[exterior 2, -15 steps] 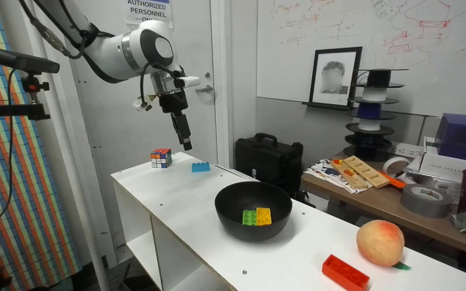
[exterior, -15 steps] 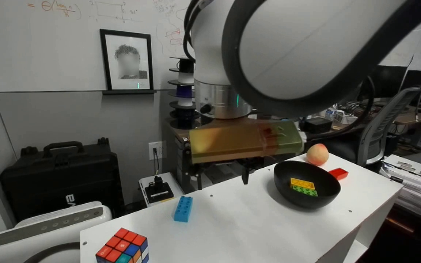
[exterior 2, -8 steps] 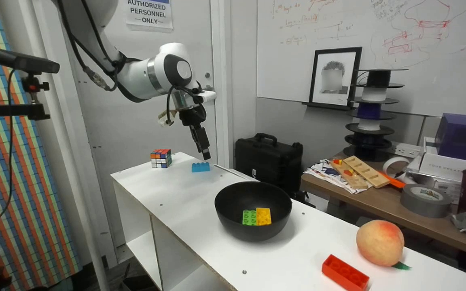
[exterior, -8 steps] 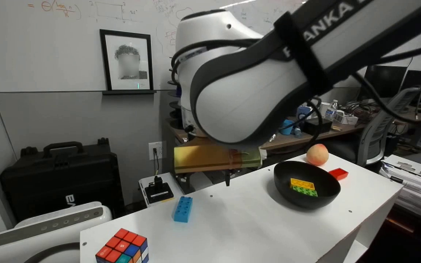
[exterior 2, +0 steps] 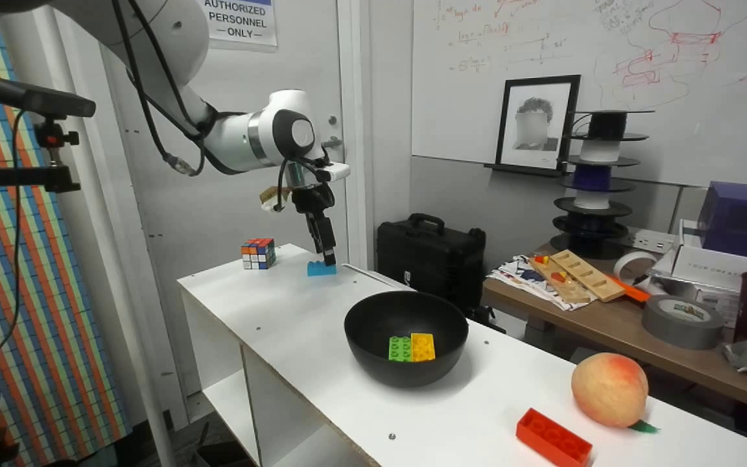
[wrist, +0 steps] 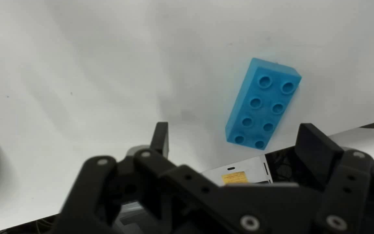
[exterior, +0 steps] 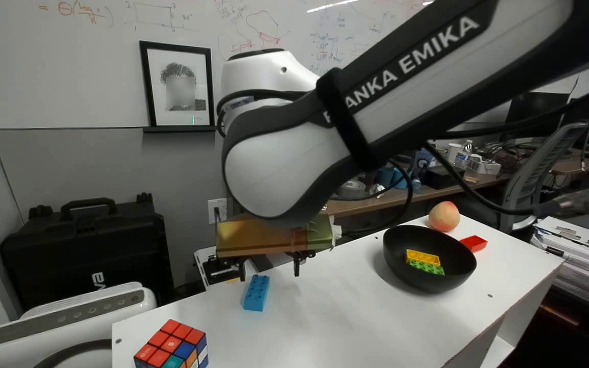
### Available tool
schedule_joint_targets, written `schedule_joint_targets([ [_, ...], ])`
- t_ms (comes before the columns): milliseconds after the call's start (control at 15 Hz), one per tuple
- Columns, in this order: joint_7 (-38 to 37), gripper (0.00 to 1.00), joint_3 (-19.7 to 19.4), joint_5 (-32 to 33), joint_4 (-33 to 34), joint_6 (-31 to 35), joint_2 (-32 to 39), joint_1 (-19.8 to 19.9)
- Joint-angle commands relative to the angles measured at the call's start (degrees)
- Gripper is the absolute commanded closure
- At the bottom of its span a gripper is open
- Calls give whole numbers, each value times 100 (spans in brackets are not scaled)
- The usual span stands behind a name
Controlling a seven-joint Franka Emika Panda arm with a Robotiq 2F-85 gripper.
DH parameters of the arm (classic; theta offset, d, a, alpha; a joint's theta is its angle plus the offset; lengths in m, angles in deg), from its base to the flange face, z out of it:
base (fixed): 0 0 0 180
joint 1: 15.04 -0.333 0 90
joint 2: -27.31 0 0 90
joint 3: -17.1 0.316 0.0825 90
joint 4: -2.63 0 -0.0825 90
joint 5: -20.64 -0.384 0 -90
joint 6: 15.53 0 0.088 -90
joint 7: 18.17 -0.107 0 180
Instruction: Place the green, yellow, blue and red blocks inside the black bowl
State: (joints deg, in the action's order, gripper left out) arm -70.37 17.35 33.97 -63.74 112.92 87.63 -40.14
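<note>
The step seems fetching the blue block (wrist: 263, 105); the gripper (wrist: 234, 133) hangs, fingers (wrist: 317, 152) apart; next, square up and lower

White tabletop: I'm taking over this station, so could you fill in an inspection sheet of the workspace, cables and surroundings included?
Surface: white tabletop, with small dark spots
Job, in place: green block and yellow block side by side inside the black bowl
Job, remaining: blue block on the tabletop near its edge; red block on the tabletop outside the bowl
Clutter: puzzle cube and peach on the tabletop
Grippers: gripper open near the blue block; held, nothing seen
Cables: black cables run along the arm
Surroundings: black case, whiteboard, brown desk with assorted items
</note>
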Motion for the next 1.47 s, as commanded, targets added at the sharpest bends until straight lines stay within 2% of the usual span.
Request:
schedule_joint_targets([
  [0, 390, 0, 68, -270, 724, -463, 337, -65],
  [933, 679, 0, 49, -417, 1803, -1328, 1087, -124],
  [1000, 706, 25, 57, -446, 1882, -1395, 1118, -113],
  [1067, 736, 26, 61, -461, 1961, -1464, 1154, -108],
  [1400, 789, 67, 207, -439, 1950, -1599, 1065, -5],
])
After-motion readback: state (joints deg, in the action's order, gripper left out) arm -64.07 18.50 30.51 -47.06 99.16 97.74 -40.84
